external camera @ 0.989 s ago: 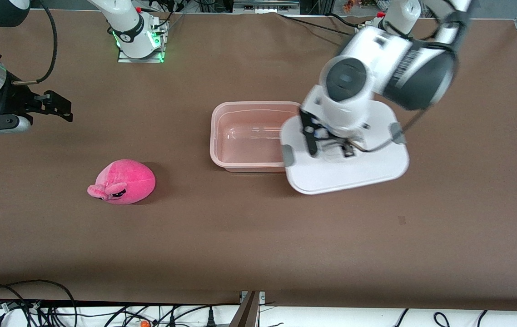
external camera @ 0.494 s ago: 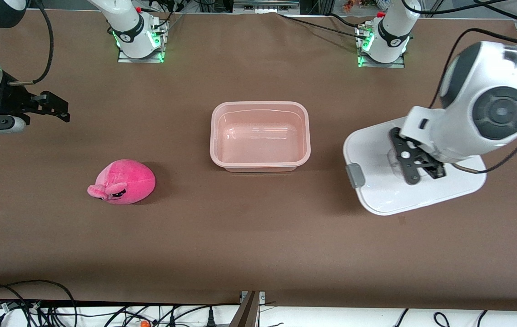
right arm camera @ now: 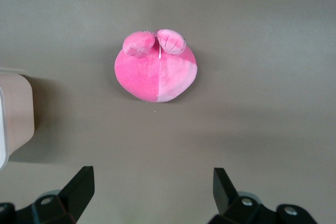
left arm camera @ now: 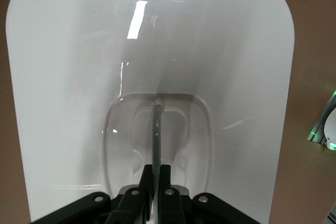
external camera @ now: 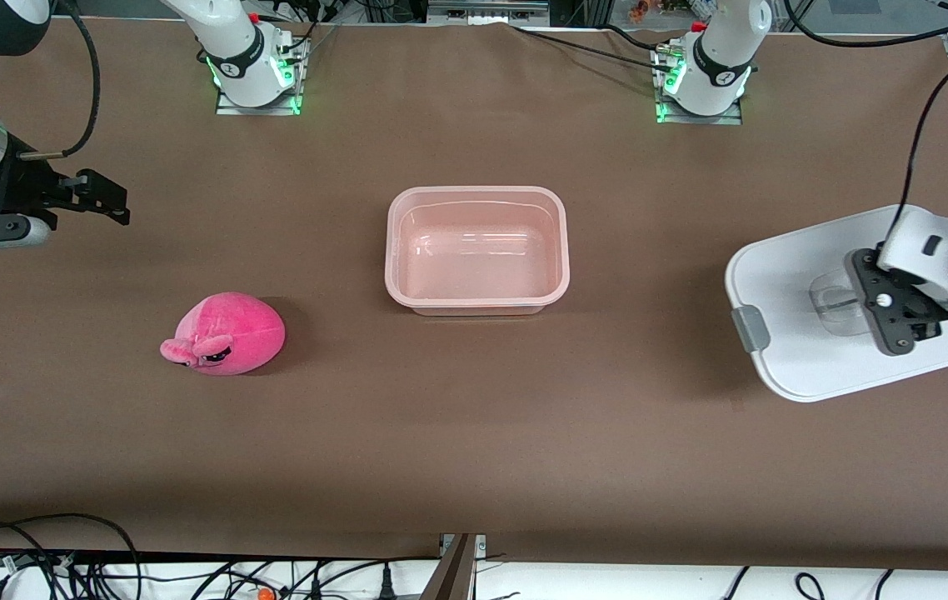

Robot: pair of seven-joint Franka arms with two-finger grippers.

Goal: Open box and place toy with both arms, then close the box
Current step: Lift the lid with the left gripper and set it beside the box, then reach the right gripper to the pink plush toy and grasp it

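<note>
Holding the lid (external camera: 807, 333) off toward the left arm's end of the table makes sense imo, it leaves the box (external camera: 477, 250) wide open w/ nothing hanging over it. Left gripper (external camera: 899, 310) is clenched tight on the clear handle (left arm camera: 156, 140) in the lid's recess, pads pinching that thin strip, and the lid looks tilted, prob not set down yet but can't tell for sure. Right gripper (external camera: 112, 202) waits over bare table at the right arm's end, fingers (right arm camera: 79, 188) spread fully apart, holding nothing, touching nothing. Toy (external camera: 224, 333) sits on the table well apart from the box, a bit nearer the front cam, so it's the right arm's pickup next I'd guess.
</note>
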